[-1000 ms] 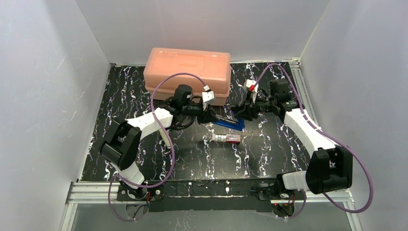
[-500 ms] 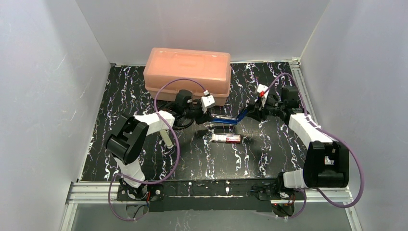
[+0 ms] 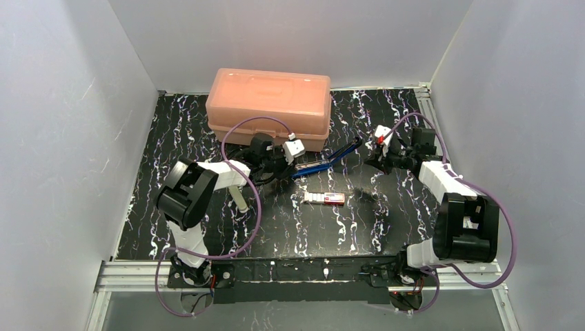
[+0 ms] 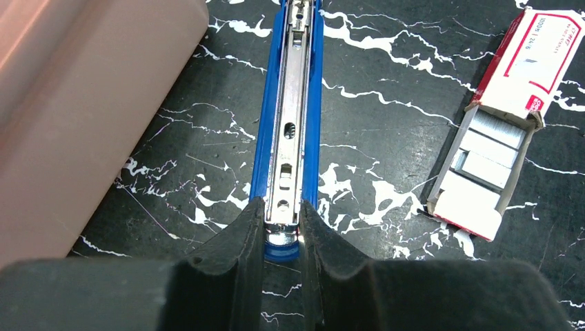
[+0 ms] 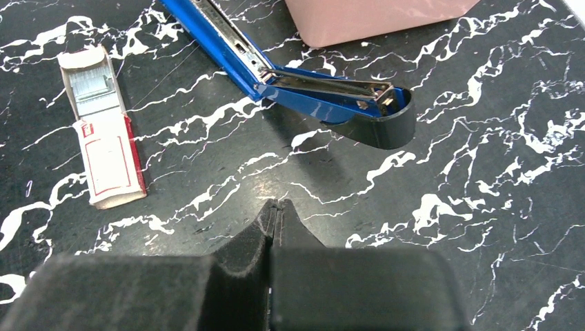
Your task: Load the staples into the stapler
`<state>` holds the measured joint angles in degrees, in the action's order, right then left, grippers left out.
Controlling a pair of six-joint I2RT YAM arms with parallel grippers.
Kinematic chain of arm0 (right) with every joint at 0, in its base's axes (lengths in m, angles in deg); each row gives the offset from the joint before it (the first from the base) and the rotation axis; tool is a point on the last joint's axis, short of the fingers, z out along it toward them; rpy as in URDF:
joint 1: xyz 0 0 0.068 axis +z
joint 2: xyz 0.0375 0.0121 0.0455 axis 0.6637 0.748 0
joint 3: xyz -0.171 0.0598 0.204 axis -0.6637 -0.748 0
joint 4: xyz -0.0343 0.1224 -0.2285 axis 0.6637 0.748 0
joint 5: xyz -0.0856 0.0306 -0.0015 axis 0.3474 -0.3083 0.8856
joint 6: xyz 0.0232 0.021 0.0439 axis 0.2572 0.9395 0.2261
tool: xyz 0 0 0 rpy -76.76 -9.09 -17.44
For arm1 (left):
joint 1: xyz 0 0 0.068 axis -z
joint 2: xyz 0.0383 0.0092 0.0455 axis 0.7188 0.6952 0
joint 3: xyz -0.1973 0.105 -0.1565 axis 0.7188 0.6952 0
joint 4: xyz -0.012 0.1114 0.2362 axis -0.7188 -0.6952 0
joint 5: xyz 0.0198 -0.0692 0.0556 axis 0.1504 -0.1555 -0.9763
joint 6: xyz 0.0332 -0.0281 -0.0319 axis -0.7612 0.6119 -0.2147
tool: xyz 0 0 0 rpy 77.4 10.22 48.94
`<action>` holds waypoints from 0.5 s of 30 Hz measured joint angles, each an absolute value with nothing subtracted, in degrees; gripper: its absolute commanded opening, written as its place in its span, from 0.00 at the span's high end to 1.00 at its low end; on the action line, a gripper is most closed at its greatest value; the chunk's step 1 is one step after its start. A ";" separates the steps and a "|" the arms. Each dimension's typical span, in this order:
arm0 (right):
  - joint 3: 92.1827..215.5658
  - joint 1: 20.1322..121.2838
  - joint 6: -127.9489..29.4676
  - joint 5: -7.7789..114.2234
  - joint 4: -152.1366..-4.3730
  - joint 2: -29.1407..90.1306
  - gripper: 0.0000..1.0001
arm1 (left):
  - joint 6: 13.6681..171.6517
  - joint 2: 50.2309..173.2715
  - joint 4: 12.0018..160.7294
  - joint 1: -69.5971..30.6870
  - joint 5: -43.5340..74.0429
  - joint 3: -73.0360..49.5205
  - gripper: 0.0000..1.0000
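Observation:
The blue stapler [image 3: 324, 160] lies swung open on the black marbled table, its silvery magazine channel facing up [image 4: 293, 103]. My left gripper [image 4: 283, 221] is shut on the stapler's near end. In the right wrist view the stapler's top arm [image 5: 324, 89] with its black end cap is spread away from the magazine. The staples [image 3: 324, 198], a pink-red box with its white tray slid partly out and silvery staples showing [image 4: 507, 117], lie on the table in front of the stapler [image 5: 103, 131]. My right gripper [image 5: 277, 205] is shut and empty, right of the stapler and apart from it.
A large salmon-pink plastic case [image 3: 269, 107] stands closed at the back, just behind the stapler; it also shows in the left wrist view [image 4: 83, 103]. White walls enclose the table on three sides. Purple cables loop over both arms.
The stapler's top arm has swung open toward the back right. My right gripper has drawn back to the right, away from the stapler. The left gripper has pulled slightly left with the stapler's end.

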<state>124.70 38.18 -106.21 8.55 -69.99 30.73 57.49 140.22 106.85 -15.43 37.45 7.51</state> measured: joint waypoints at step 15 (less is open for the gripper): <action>126.80 44.21 -89.62 17.53 -69.55 28.77 0.62 | 53.07 139.98 106.55 -13.77 37.82 9.45 1.00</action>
